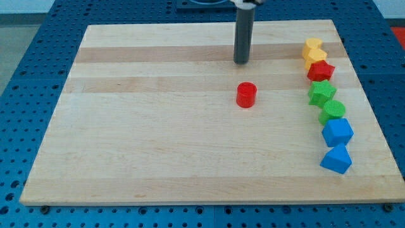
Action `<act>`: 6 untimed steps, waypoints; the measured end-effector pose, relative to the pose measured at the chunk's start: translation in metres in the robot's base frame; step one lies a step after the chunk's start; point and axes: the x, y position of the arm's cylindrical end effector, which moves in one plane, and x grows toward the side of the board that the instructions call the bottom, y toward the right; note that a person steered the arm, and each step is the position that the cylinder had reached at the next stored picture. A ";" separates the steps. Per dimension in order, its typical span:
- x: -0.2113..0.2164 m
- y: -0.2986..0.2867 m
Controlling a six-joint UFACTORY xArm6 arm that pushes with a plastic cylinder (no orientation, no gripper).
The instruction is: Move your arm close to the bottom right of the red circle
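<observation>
A red circle block [246, 95] stands on the wooden board [158, 126], a little right of its middle. My rod comes down from the view's top, and my tip [242, 62] touches the board just above the red circle, slightly to its left, with a small gap between them.
A column of blocks runs down the board's right side: two yellow blocks [314, 50], a red star [321, 71], a green star [322, 93], a green circle [333, 111], a blue block [337, 132] and another blue block [336, 159].
</observation>
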 end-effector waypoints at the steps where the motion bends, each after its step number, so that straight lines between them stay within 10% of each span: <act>1: 0.007 0.009; 6: 0.107 0.018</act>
